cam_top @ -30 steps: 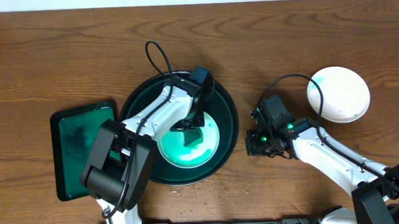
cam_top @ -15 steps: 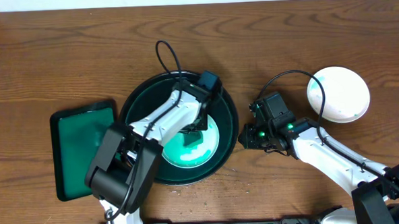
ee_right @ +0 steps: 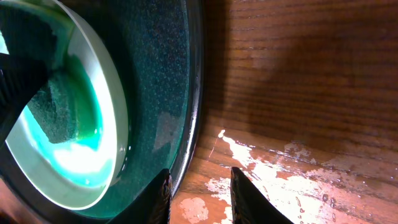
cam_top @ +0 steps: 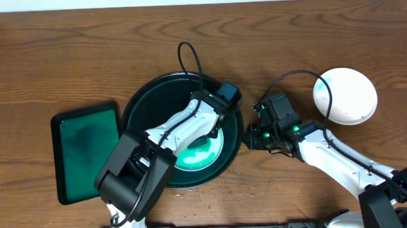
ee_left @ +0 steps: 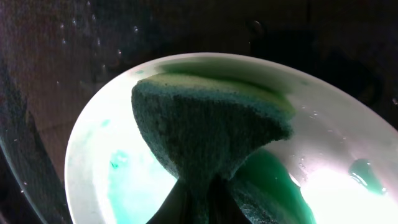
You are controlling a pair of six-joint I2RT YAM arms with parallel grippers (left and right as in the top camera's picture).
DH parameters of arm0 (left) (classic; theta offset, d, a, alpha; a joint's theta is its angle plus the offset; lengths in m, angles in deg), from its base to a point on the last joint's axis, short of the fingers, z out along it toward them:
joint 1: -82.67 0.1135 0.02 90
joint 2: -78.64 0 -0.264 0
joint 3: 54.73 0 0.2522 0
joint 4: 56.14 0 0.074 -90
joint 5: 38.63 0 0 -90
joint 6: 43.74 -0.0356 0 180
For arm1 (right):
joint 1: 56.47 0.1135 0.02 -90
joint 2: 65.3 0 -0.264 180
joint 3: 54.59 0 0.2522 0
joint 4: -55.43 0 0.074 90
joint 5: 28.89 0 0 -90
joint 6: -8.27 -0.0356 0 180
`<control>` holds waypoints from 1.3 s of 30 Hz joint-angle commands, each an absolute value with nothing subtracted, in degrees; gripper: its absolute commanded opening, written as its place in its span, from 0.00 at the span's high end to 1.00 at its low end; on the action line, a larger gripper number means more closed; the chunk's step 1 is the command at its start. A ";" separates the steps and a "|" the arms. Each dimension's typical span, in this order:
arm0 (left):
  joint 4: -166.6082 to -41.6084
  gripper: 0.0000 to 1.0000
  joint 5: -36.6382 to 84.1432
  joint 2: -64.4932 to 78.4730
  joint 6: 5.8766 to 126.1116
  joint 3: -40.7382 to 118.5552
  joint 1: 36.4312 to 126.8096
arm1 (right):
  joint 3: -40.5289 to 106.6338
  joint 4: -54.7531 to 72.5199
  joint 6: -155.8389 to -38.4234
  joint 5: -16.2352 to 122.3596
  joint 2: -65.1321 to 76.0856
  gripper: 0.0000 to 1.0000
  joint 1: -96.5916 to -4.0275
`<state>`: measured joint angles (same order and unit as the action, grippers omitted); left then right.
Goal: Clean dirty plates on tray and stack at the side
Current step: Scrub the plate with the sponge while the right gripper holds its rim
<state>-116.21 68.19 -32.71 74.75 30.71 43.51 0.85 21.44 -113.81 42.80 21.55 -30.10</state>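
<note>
Overhead view: round dark tray with a raised rim, centre of frame, on a wood-grain desk. One round white plate lies in its lower-right part, filmed with teal liquid. Left end effector pinches a coarse dark-green sponge, pressed onto the plate. Right end effector: fingers spread, one on each side of the tray's glossy rim. A second plate, white and domed, sits upper right, well apart. A flat rectangular green tray lies at left.
</note>
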 commanded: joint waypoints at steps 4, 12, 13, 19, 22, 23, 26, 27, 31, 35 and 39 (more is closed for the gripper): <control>-115.88 0.93 55.86 -36.71 73.76 32.40 40.96 | 0.58 21.59 -114.49 42.39 21.66 0.71 -29.82; -118.63 0.93 60.21 -36.58 74.25 37.88 43.27 | 0.58 24.15 -114.49 41.66 21.66 0.70 -29.75; -119.94 0.93 61.61 -36.49 74.29 38.89 43.84 | 0.58 24.37 -114.49 41.18 21.66 0.70 -29.75; -124.21 0.93 66.05 -33.96 74.33 41.33 48.34 | 0.58 25.75 -114.49 40.09 21.66 0.71 -29.75; -125.60 0.93 66.02 -32.71 74.66 41.36 51.43 | 0.58 27.23 -114.46 38.52 21.66 0.72 -29.58; -126.06 0.93 66.00 -32.41 74.68 41.36 52.56 | 0.58 27.74 -114.46 38.52 21.66 0.72 -29.38; -126.98 0.93 65.76 -32.06 74.64 41.33 55.08 | 0.58 29.55 -114.49 38.56 21.75 0.69 -28.27; -127.31 0.93 65.30 -32.06 74.62 41.33 55.82 | 0.58 30.42 -114.49 38.56 21.97 0.69 -27.74; -127.72 0.93 64.25 -32.06 74.40 41.33 56.95 | 0.58 34.03 -115.58 38.58 23.41 0.69 -25.53; -127.70 0.93 64.21 -32.06 74.42 41.33 56.89 | 0.58 36.98 -117.57 38.56 26.71 0.71 -23.90; -127.72 0.93 64.03 -32.06 74.40 41.33 56.89 | 0.58 39.36 -120.76 38.54 32.15 0.72 -23.24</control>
<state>-127.33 63.69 -33.65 74.57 39.83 56.78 0.82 38.20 -117.24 38.71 28.48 -24.03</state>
